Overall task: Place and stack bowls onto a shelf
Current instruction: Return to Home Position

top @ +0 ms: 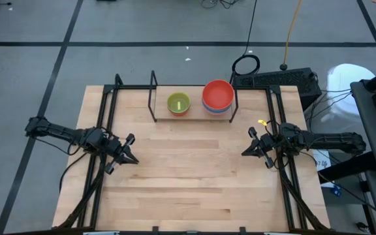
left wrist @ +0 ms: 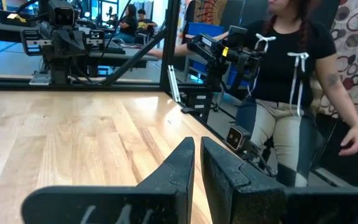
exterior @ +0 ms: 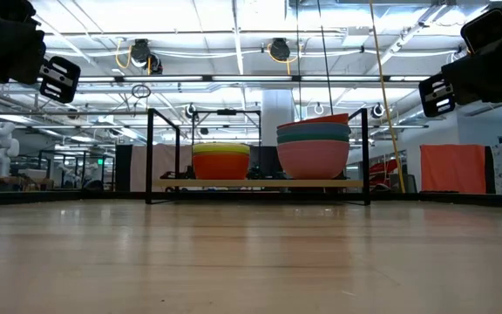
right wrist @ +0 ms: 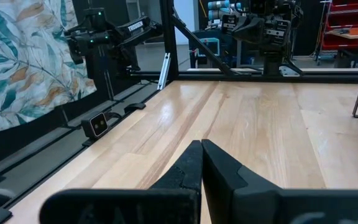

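Note:
The shelf point(top: 153, 98) stands at the table's far edge. On its wood board point(exterior: 260, 184) rest two stacks of bowls. The left stack point(exterior: 221, 162) shows a green bowl point(top: 179, 102) on top, with yellow and orange below. The right stack point(exterior: 313, 145) has a red bowl point(top: 218, 94) on top, then teal and blue, with pink at the bottom. The purple bowl does not show. My left gripper point(top: 132, 158) hovers shut near the table's left side. My right gripper point(top: 246, 153) hovers shut near the right side. Both are well away from the shelf.
Black frame rails point(top: 103, 130) run along both table sides. A person point(left wrist: 291, 68) stands beyond the table's right edge in the left wrist view. A black case point(top: 276, 80) sits behind the table's far right corner. Bare wood point(top: 188, 170) lies between the grippers.

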